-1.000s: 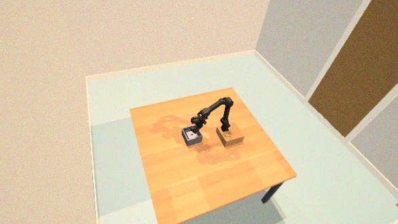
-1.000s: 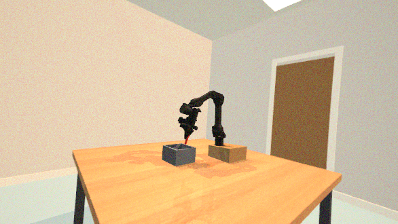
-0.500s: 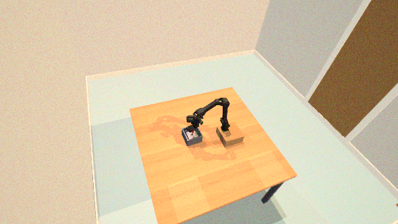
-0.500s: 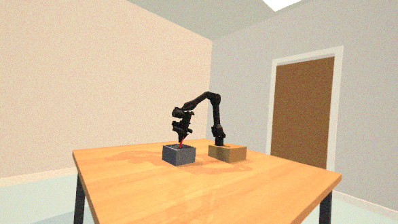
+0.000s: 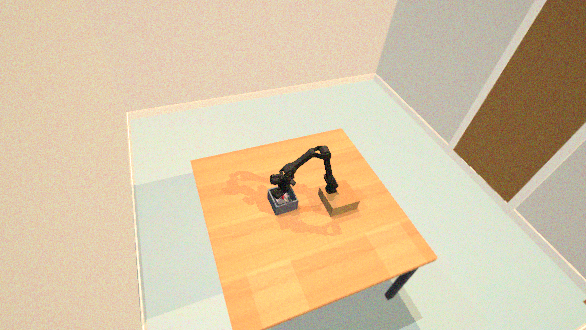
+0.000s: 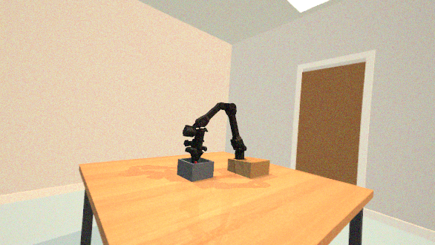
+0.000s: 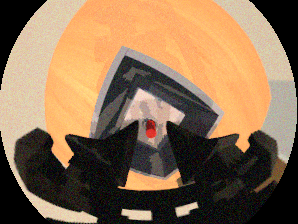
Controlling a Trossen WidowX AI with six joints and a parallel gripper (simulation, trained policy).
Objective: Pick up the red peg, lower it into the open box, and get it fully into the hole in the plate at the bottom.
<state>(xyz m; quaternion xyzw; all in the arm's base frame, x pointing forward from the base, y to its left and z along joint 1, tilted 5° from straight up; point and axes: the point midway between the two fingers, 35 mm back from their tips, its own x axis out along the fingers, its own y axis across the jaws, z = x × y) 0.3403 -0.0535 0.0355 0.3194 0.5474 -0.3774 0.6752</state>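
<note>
From my remote post I see one black arm point(image 5: 301, 161) point(image 6: 233, 122) arching from beside one brown block point(image 5: 345, 204) point(image 6: 260, 168) to one open blue-grey box point(image 5: 286, 208) point(image 6: 203, 171) point(image 7: 172, 71), all on one wooden tabletop point(image 5: 325, 270) point(image 6: 223, 208) point(image 7: 75, 75). My claw point(image 5: 281, 193) point(image 6: 195, 160) point(image 7: 153, 122) points down into the box, its tips at about the height of the rim or just below.

The single red peg point(image 5: 283, 197) point(image 6: 196, 162) point(image 7: 151, 131) is inside the box walls. In the wrist view it lies in the gap between the claw's two fingers, with its bright round end towards me and the darker length leading away. A strip of space shows on each side of it, so my claw stands partly open, about midway, and grips nothing.

One pale plate point(image 7: 172, 114) lies at the bottom of the box, behind the peg. The view is grainy and the peg hides its own far end, so I cannot tell whether it sits in the hole.

A second ago, the end effector point(image 5: 281, 194) point(image 6: 195, 161) point(image 7: 152, 123) is up above the side of the box point(image 5: 287, 208) point(image 6: 194, 171) point(image 7: 197, 112), and the red peg point(image 5: 283, 197) point(image 6: 196, 162) point(image 7: 151, 132) hangs tilted from it. Half a second ago, it is over the box, with the peg's low end going in. Now its tips are down at the box's top, the arm point(image 5: 300, 161) point(image 6: 211, 113) reaches out farther, and just a bit of red shows there from outside. The fingers now stand apart, with gaps beside the peg.
</note>
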